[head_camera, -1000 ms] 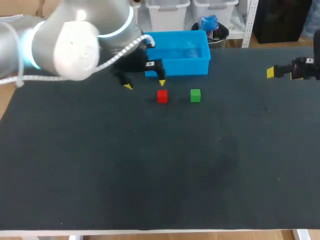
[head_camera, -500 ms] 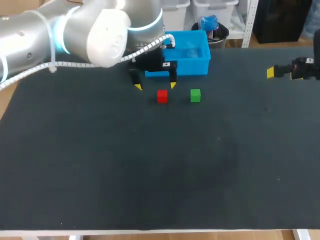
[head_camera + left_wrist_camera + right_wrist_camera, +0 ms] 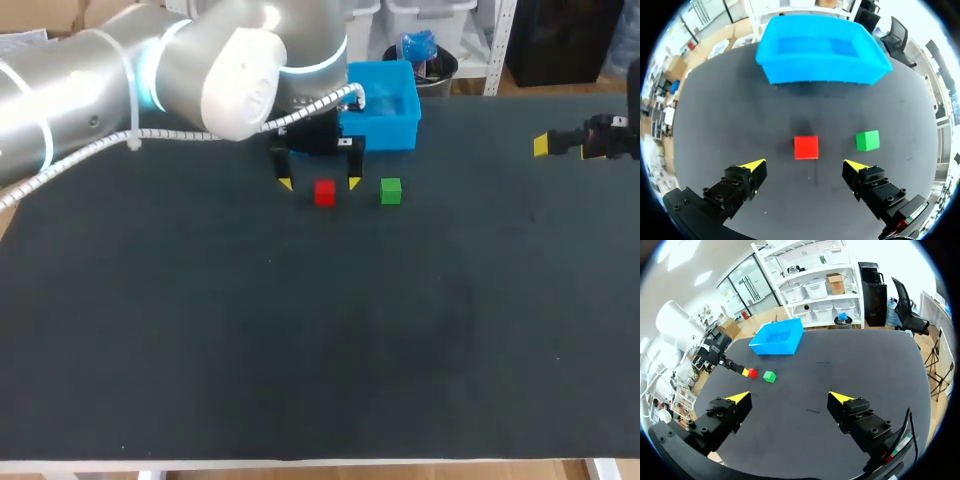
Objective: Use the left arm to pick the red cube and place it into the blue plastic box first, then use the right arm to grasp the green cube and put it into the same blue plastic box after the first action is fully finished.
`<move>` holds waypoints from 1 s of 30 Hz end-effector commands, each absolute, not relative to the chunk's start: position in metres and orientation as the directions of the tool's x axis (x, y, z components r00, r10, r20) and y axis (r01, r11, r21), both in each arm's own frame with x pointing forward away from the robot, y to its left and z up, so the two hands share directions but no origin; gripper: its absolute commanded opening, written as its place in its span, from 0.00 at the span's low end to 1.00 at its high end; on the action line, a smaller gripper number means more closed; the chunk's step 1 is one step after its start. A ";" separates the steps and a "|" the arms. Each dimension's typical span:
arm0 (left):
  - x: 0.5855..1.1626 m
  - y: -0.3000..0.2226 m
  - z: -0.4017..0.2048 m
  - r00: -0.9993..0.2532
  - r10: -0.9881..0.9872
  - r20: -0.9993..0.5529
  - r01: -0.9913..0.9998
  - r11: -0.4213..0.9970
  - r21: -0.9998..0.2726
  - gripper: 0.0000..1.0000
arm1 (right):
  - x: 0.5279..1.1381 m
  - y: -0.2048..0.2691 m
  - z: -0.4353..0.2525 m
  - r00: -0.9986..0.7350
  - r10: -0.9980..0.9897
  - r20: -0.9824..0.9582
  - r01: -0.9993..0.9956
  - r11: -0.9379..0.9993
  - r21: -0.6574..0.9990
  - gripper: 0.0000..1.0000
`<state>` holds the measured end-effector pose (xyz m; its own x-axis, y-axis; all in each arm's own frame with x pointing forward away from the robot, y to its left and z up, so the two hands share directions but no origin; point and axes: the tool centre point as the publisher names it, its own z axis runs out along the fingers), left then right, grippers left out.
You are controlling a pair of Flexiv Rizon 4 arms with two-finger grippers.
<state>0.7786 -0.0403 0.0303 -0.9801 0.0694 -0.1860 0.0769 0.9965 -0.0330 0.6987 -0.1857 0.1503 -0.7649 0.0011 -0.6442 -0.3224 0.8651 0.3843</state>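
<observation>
While it is spread wide, the left end effector [image 3: 805,165] hangs over the red cube [image 3: 806,147].

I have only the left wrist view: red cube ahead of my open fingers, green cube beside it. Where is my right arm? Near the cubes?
Observer: No. In the head view the right gripper sits at the right edge of the table, far from the green cube.
Operator: Does it hold anything?
Observer: No. The right wrist view shows its fingers wide apart, nothing between them.
Operator: From above, is my left gripper centred on the red cube?
Observer: Roughly: in the head view its tips stand either side of the red cube, clear of it.
</observation>
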 end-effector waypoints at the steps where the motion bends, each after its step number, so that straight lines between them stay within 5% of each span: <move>1: 0.786 -0.044 0.022 -0.981 0.069 -0.179 0.076 0.997 -0.029 1.00 | 0.699 -0.185 0.150 -0.765 0.000 -0.644 -0.322 0.866 0.383 1.00; 30: 0.800 -0.047 -0.011 -0.985 0.047 -0.168 0.052 0.998 -0.024 1.00 | 0.699 -0.185 0.150 -0.765 0.000 -0.644 -0.322 0.866 0.383 1.00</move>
<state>0.7968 -0.0426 -0.0089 -0.9842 0.0466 -0.1711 0.0527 0.9981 -0.0312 0.6987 -0.1858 0.1503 -0.7649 0.0011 -0.6442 -0.3224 0.8651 0.3843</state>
